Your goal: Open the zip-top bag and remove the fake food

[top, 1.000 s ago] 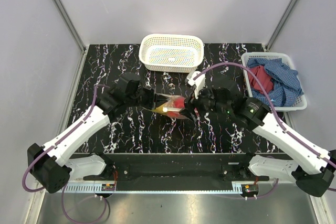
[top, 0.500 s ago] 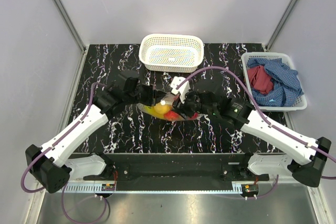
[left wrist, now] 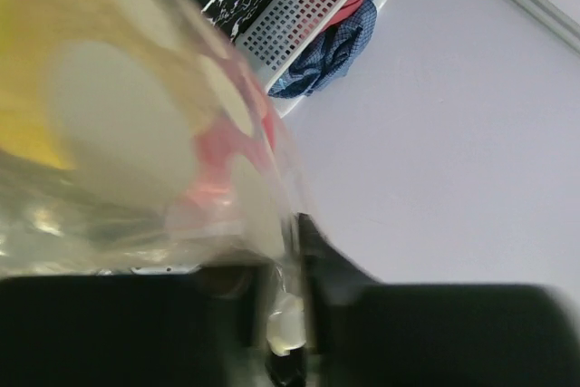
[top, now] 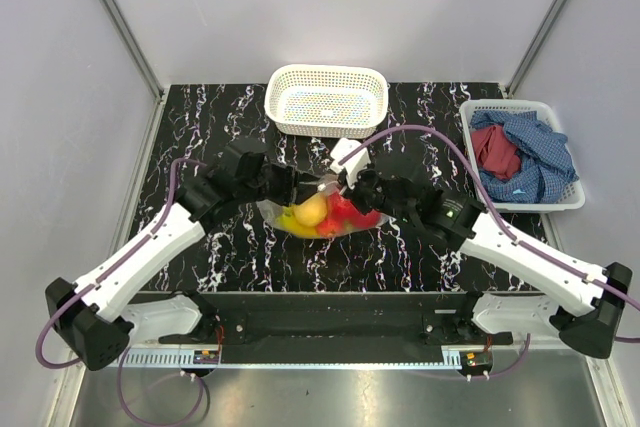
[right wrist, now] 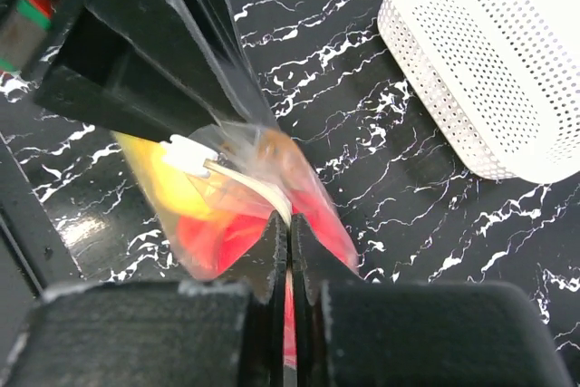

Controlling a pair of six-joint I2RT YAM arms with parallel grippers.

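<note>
The zip-top bag (top: 325, 217) hangs between my two grippers above the middle of the black marbled table. Through its clear plastic I see the fake food: a yellow fruit (top: 312, 209) and red pieces (top: 347, 213). My left gripper (top: 290, 187) is just opening near the middle of the bag's top edge; in the left wrist view the plastic (left wrist: 136, 133) runs down into its narrow jaws (left wrist: 283, 269). In the right wrist view my right gripper (right wrist: 290, 222) is shut on the bag's white zip edge (right wrist: 249, 183), just right of the left gripper's fingers (right wrist: 154, 52).
An empty white mesh basket (top: 327, 99) stands at the back centre, close behind the bag. At the right edge a second white basket (top: 470, 112) holds red and blue cloths (top: 525, 152). Grey walls enclose the table on three sides.
My right gripper has moved left onto the bag and shut on its zip edge. The bag now hangs wider between both grippers, with more fruit showing.
</note>
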